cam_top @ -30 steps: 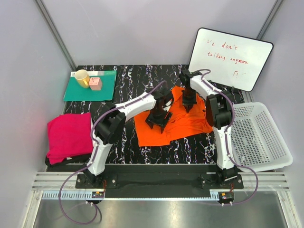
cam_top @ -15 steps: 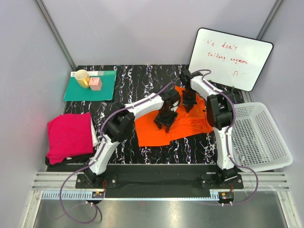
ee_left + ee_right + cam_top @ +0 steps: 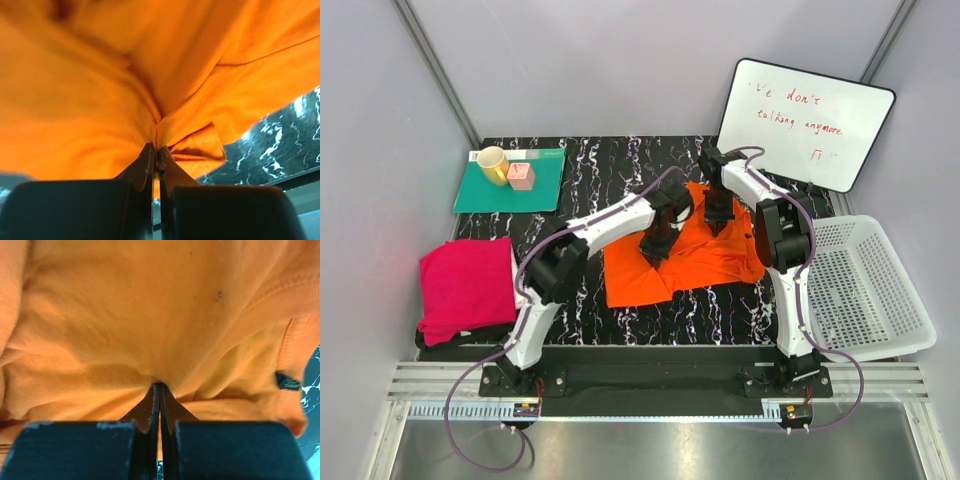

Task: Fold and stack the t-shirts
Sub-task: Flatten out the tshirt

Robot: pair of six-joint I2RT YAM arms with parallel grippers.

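Right at the tips of the left end effector (image 3: pixel 156 147) a pinch of the orange t-shirt (image 3: pixel 705 262) is clamped. The jaws are closed tight together on a small fold, and wrinkles fan out from that spot. The right end effector (image 3: pixel 159 386) looks the same, pressed shut on a bunched bit of the same shirt, with a seam and a small dark label off to the right of its tips. The two grips sit near each other, the right one a little beyond and to the right of the left, the left one over the nearer, left part of the garment, the right one about its middle. Toward the arm bases from them, the rest of the orange shirt lies spread on the dark marbled surface (image 3: pixel 590 170), its edges uneven. To my eye this is still the straightening before a fold. The fold would go best if both arms rise together and level, keeping the cloth between them lightly taut, then carry the far part over the near part so the edges meet without dragging the whole shirt. Well away to the left of the left end effector, at the edge of the surface, the magenta t-shirt (image 3: pixel 465 285) lies already folded, the likely base for the stack. A white basket (image 3: pixel 875 290) lies to the right of the right end effector, and a whiteboard (image 3: pixel 810 120) leans beyond it.
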